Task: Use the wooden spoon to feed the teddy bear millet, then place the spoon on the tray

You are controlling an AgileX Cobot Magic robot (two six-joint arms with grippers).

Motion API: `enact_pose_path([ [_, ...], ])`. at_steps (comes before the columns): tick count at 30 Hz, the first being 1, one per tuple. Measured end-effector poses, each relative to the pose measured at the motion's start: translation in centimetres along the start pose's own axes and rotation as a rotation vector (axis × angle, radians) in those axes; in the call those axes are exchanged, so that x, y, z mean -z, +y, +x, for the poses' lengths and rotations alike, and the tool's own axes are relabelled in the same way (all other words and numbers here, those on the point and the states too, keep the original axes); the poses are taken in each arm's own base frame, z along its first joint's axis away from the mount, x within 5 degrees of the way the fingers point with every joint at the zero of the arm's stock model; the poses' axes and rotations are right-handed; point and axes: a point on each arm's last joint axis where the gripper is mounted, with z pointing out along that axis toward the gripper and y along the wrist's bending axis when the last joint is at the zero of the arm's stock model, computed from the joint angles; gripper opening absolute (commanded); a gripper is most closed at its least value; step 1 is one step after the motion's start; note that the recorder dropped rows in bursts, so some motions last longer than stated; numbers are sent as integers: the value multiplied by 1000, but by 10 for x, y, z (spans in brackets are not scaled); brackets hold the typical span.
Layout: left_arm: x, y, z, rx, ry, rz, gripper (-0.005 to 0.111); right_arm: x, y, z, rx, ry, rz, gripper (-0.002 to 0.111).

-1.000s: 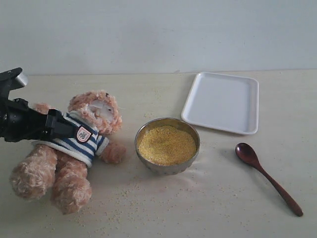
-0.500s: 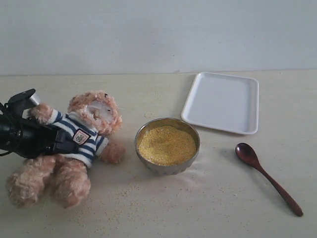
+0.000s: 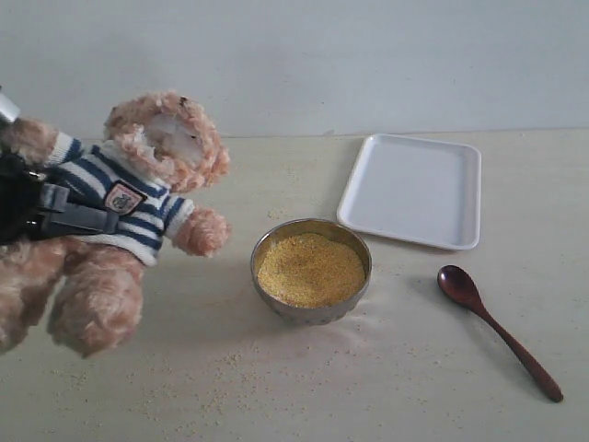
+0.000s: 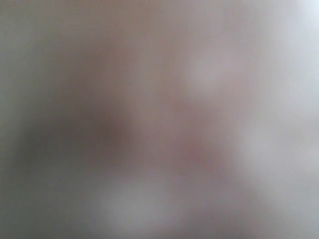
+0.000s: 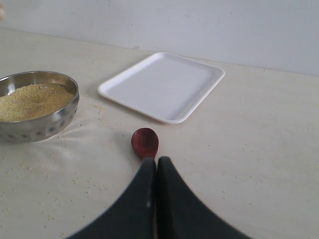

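The teddy bear [image 3: 147,184] in its striped sweater hangs above the table at the left, tilted, with my left gripper [image 3: 87,219] shut on its torso. The left wrist view is only a tan-grey blur. The silver bowl [image 3: 317,313] holds a mound of millet [image 3: 308,269] at the centre. The wooden spoon [image 3: 497,330] lies on the table to the right of the bowl. My right gripper [image 5: 156,162] is shut with nothing in it. It hovers over the spoon's handle, hiding it, so only the spoon's bowl [image 5: 145,142] shows. That gripper is out of the exterior view.
The white tray [image 3: 414,189] lies at the back right, beyond the spoon, also visible as the tray [image 5: 164,84] in the right wrist view. Stray millet grains [image 3: 230,364] are scattered on the table in front of the bowl. A pale wall stands behind the table.
My left gripper has lifted the teddy bear off the table and raised it; its head now sits much higher. Spoon, bowl and tray have not moved.
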Motion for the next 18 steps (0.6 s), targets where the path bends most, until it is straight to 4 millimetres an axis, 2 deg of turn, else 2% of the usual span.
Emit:
enact_pose_path([
  [3, 19, -4, 11, 29, -7, 30, 5, 0, 0, 0, 0, 0, 0, 0],
  [7, 27, -11, 37, 89, -47, 124, 5, 0, 0, 0, 0, 0, 0, 0],
  [15, 13, -25, 102, 223, -97, 229, 5, 0, 0, 0, 0, 0, 0, 0],
  [18, 10, -26, 117, 244, -109, 222, 5, 0, 0, 0, 0, 0, 0, 0],
])
